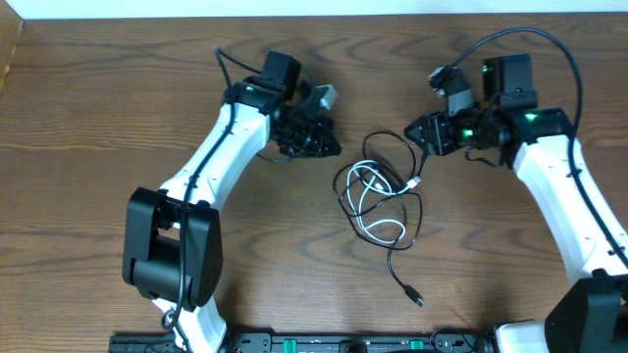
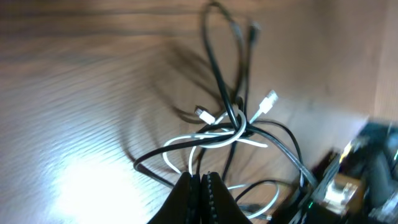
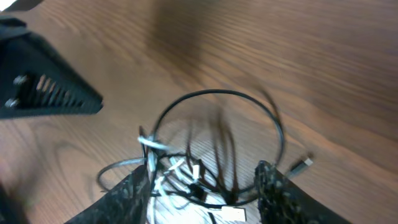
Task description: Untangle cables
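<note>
2 thin cords knotted mid-table

Glossy black cable and white cable lie looped through each other on the wood-grain table, between both arms. Left gripper: slim dark fingers pressed together. Right gripper: speckled fingers apart, beside the loops.

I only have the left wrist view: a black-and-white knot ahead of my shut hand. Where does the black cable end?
Observer: Overhead, the black cable leaves the tangle toward the near edge of the table; its plug lies free.
Operator: And the right hand?
Observer: The right hand is open, raised just to the right of the tangle.
Operator: Am I touching anything?
Observer: No. Overhead shows bare wood between the left hand and the white cable.
</note>
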Motion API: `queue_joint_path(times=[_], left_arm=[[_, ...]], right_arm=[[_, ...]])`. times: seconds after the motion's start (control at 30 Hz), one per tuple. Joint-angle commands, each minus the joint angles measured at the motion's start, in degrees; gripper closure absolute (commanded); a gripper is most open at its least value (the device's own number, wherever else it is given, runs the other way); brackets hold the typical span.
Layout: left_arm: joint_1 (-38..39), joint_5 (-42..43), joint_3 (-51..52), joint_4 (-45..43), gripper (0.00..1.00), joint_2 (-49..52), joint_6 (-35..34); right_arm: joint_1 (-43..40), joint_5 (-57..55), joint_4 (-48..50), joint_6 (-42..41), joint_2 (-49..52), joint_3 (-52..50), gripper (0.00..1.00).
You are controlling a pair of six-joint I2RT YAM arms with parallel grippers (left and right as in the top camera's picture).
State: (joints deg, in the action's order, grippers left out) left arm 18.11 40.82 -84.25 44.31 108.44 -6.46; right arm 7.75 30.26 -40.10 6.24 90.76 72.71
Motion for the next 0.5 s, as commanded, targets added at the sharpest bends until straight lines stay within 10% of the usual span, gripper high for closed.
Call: queue_joint_path(times=[0.0,0.47], left_arm=[[-3.26,-4.42,-1.86,0.22,0.93,0.33,-11.08],[4.13,-4.50,-1.18,-2.69,0.75,6.38,-14.43]], right_arm=[[5.09,2.19,1.49,-0.48,3.10,0.85,0.54],[0.44,-5.73,0.39,-13.44,3.87,0.85,0.41]])
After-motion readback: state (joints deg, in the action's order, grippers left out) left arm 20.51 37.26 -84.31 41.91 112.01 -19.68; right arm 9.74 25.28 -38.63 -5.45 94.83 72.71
